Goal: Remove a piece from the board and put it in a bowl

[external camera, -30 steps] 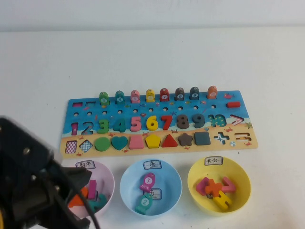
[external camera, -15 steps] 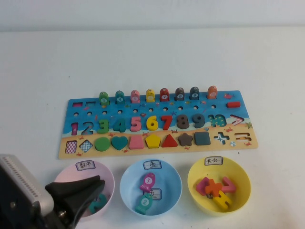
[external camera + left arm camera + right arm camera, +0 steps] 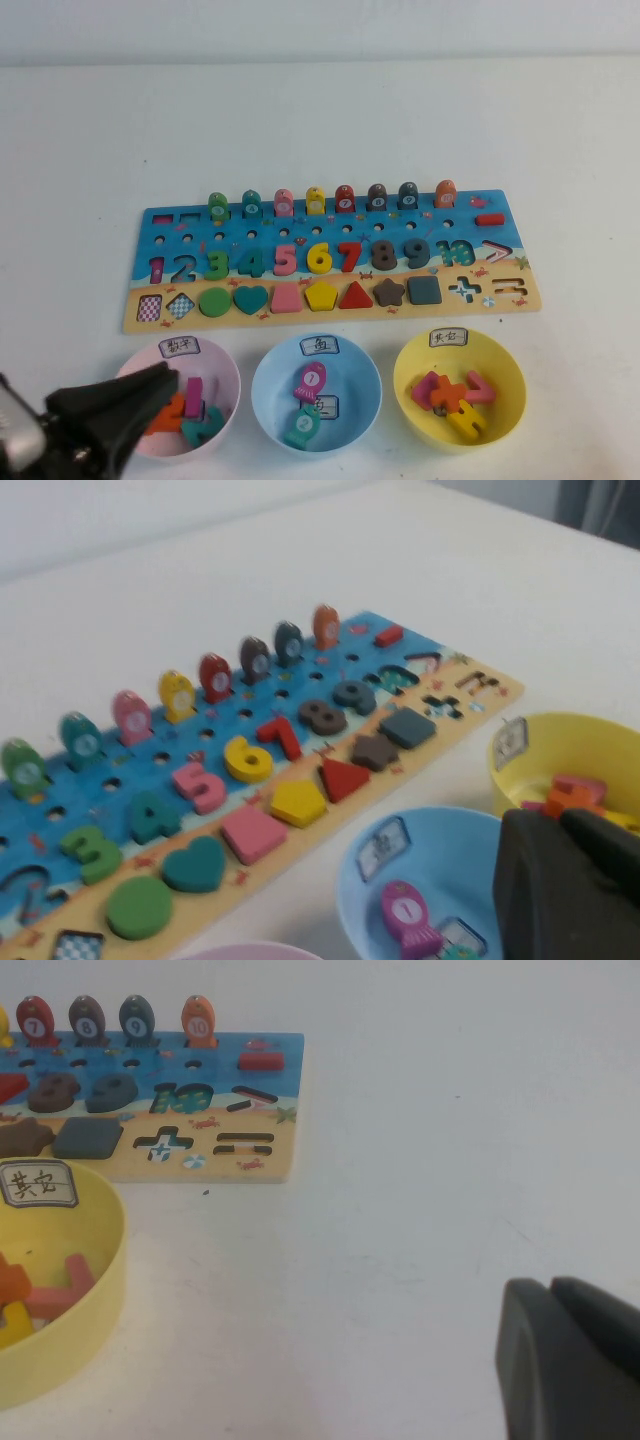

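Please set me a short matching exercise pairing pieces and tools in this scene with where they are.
Things:
1. teal-green fish piece
2. orange cross piece
3. left tool
4. right tool

Places:
a. in the yellow bowl
b. shut, over the near left part of the pink bowl
c. in the light blue bowl, next to a pink fish
d. shut, over bare table near the yellow bowl, out of the high view

Pairs: 1-c, 2-a, 3-b, 4-d.
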### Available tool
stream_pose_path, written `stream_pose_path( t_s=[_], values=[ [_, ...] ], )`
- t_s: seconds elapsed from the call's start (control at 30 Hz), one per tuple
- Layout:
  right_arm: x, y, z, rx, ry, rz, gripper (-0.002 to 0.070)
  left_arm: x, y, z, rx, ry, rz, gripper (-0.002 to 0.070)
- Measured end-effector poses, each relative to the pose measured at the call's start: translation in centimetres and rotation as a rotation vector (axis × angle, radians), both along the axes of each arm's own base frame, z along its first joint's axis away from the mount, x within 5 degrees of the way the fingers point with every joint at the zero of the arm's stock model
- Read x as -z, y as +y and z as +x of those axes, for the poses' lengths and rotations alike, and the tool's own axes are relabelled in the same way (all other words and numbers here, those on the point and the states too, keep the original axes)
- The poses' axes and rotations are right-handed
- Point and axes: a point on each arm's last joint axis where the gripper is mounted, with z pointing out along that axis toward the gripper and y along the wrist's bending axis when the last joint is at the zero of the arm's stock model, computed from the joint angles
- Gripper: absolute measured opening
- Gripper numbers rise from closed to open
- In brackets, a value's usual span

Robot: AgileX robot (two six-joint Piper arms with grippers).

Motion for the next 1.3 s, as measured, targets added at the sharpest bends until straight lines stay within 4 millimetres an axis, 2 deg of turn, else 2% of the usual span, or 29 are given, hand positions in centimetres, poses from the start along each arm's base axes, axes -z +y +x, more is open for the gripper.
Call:
stream_pose_path(
  t_s=[0.13,0.3,0.47,0.7,0.93,1.3],
  values=[
    [0.0,0.0,0.0,0.0,0.0,0.0,-0.0017,-0.3,2.8,-1.0,-0.135,-0.183,-0.055,-0.0002],
    [0.0,0.0,0.0,0.0,0.0,0.0,-0.0017,0.9,5.7,-2.2,-0.391,-0.308,-0.103,-0.0002],
    [0.0,0.0,0.0,0.0,0.0,0.0,-0.0017,2.6,7.3,-3.2,-0.584,-0.367,-0.136,-0.0002],
    [0.0,0.0,0.0,0.0,0.002,0.0,-0.0017,4.3,7.9,-3.1,-0.687,-0.22,-0.081,-0.0002],
    [0.0,0.0,0.0,0.0,0.002,0.0,-0.0017,6.8,8.2,-3.4,-0.717,0.027,0.059,-0.0002],
    [0.0,0.0,0.0,0.0,0.002,0.0,-0.0017,7.1,8.2,-3.5,-0.697,0.045,0.108,-0.0002]
  ],
)
